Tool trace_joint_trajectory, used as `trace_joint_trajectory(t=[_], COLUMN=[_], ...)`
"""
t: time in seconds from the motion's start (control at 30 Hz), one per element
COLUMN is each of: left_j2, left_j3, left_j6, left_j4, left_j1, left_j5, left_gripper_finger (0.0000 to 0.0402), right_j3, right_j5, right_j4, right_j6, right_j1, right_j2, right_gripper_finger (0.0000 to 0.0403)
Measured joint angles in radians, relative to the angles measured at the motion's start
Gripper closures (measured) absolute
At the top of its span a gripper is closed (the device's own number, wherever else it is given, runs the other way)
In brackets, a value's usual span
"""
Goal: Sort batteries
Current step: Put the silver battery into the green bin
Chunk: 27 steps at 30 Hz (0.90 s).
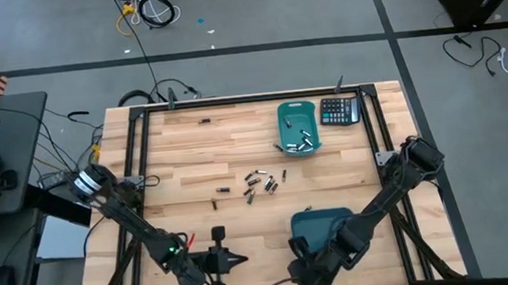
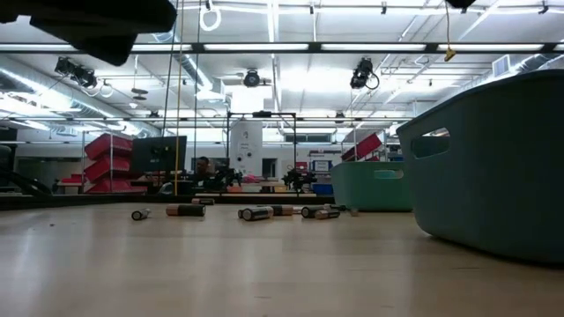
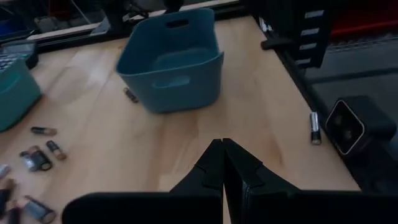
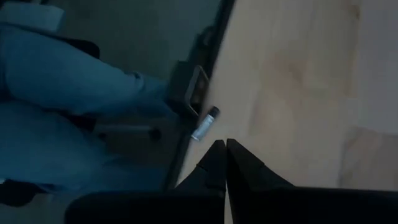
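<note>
Left hand (image 1: 242,257) sits low near the front of the light wooden counter (image 1: 199,152), its two dark fingers pressed together and holding nothing. Small grey and black round batteries (image 1: 259,181) lie loose in the middle of the counter, and more lie inside the far teal plastic bin (image 1: 297,128). Right hand (image 1: 300,271) is pressed together too, empty, just in front of the near teal plastic bin (image 1: 321,221)

No text, label, brand or number can be read anywhere; the keys of the black plastic calculator (image 1: 339,110) are too small to make out.
</note>
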Motion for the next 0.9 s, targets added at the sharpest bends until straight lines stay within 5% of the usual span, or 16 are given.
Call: trace_joint_trajectory(t=[0.6,0.9], left_j2=[0.054,0.054], left_j3=[0.001,0.002], left_j6=[0.014,0.016], left_j4=[0.138,0.167], left_j1=[-0.011,-0.01], left_j5=[-0.008,0.04], left_gripper_finger=[0.0402,0.0402], right_j3=[0.001,0.001], right_j5=[0.037,0.031], right_j4=[0.062,0.175], right_j6=[0.089,-0.071], right_j1=[0.068,0.067], right_j2=[0.09,0.155], right_gripper_finger=[0.0403,0.0403])
